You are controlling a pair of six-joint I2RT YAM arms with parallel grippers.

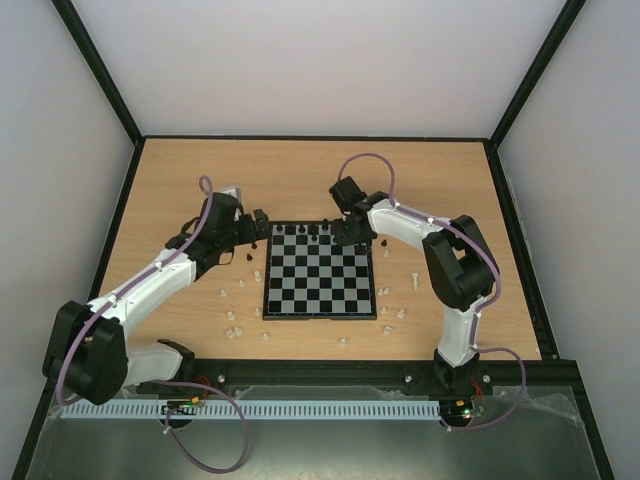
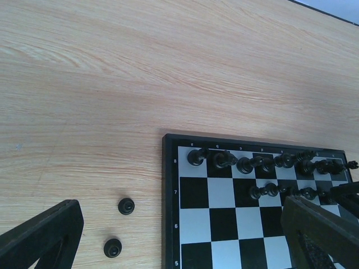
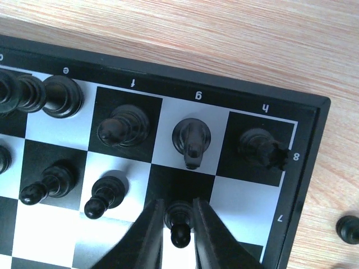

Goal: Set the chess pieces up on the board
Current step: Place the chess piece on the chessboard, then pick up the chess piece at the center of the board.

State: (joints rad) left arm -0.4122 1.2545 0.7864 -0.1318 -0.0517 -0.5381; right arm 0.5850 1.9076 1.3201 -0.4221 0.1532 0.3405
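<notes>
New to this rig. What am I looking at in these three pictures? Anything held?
Two robot arms bolted to a wooden table. The top picture looks down from behind them: left arm on the left, right arm on the right. The other two are cameras on each wrist. Between the arms lies a chessboard with black pieces on its far rows; white pieces sit loose on the table. The right arm's jaws pinch a black pawn standing on the chessboard. The left arm's jaws are wide open, empty.
</notes>
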